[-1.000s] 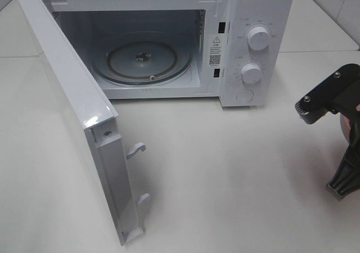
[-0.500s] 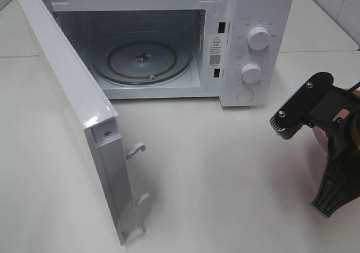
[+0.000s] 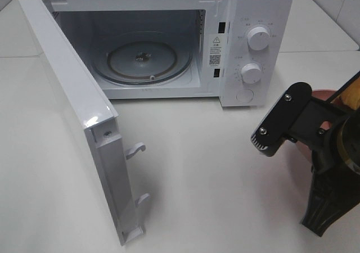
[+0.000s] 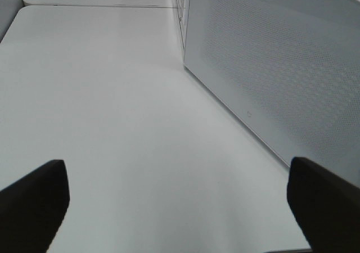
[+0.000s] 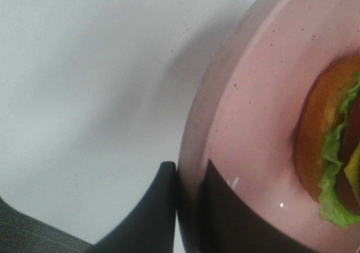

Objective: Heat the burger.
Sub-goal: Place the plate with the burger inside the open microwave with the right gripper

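Note:
The burger [image 5: 329, 152], with a golden-brown bun and green lettuce, sits on a round pink plate [image 5: 253, 123]. My right gripper [image 5: 188, 208] is shut on the plate's rim, one finger under it and one on top. In the high view the right arm [image 3: 315, 135] covers most of the plate [image 3: 323, 94], at the right of the table, and a sliver of bun [image 3: 352, 98] shows at the frame's edge. The plate casts a shadow on the table. My left gripper [image 4: 180, 208] is open and empty, high over the table beside the microwave door [image 4: 270, 67].
The white microwave [image 3: 250, 39] stands at the back with its door [image 3: 73, 107] swung wide open toward the front left. Its glass turntable [image 3: 142, 59] is bare. Two knobs are on its right panel. The white table [image 3: 214, 168] lies between the plate and the cavity.
My right arm has moved left and forward into view, carrying the pink plate with the burger. The microwave and its door have not moved.

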Controlling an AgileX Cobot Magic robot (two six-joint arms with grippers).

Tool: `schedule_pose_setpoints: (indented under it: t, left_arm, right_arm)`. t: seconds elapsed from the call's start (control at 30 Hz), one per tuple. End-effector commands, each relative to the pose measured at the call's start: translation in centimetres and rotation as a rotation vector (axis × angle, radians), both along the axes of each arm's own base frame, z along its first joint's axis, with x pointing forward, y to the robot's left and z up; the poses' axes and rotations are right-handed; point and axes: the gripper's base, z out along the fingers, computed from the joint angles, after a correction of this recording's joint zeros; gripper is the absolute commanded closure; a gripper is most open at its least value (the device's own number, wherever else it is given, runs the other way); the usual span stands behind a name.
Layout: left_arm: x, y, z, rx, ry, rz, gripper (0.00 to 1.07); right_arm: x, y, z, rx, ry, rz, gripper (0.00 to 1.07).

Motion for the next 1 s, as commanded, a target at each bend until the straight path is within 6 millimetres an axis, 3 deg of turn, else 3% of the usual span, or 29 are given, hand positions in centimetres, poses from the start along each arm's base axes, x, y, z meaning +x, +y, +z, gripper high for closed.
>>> schedule_pose_setpoints:
  t: [0.03, 0.37, 1.0]
  left_arm:
    - [-0.2, 0.0, 0.1, 0.001, -0.020, -0.001, 0.09]
    - [-0.2, 0.0, 0.1, 0.001, -0.020, -0.001, 0.09]
    - [-0.2, 0.0, 0.1, 0.001, -0.020, -0.001, 0.09]
  right_arm:
    - [0.0, 0.0, 0.4, -0.050, -0.033, 0.067, 1.07]
    - [-0.8, 1.1, 0.5, -0.066, -0.040, 0.170, 1.07]
    - [-1.4, 3.2, 0.4, -0.146, -0.011, 0.604, 1.06]
